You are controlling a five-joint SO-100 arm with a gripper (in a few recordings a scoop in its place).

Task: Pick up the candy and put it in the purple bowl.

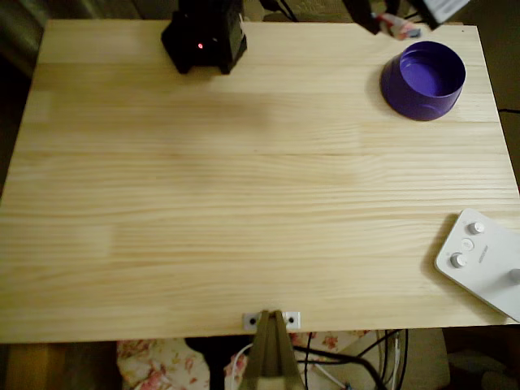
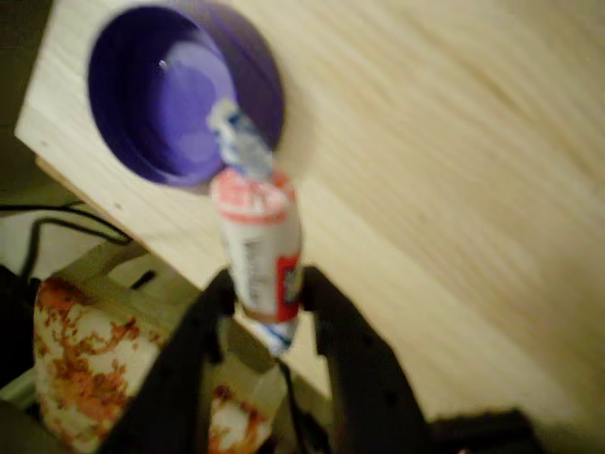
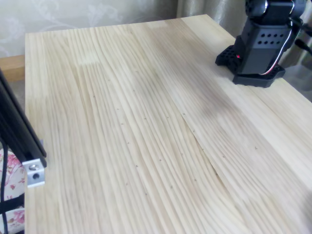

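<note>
Purple plastic marks the goal: the purple bowl [image 1: 424, 79] sits at the upper right of the overhead view, on a pale pine table [image 1: 244, 179], close to the table's corner. In the wrist view the bowl [image 2: 180, 95] fills the upper left, its flat inner bottom bare.

The black gripper [image 2: 263, 298] rises from the bottom centre of the wrist view, its two fingers pinched on the lower end of the candy [image 2: 257, 253], a slim white sweet with red marks. The candy is held off the table; its long axis runs up the frame, leaning slightly left, and its free twisted end overlaps the bowl's lower right rim. In the overhead view the candy [image 1: 400, 29] shows at the top edge, just above and left of the bowl.

By my reading, the candy is carried but not yet over the middle of the bowl: the bowl's centre lies up and to the left of the claw in the wrist view, along the line the candy points. The wrist picture is blurred, so finer detail cannot be made out.

At the lower right of the overhead view lies a white device with knobs [image 1: 479, 256]. The arm's black base [image 3: 256, 51] stands at the upper right of the fixed view.
</note>
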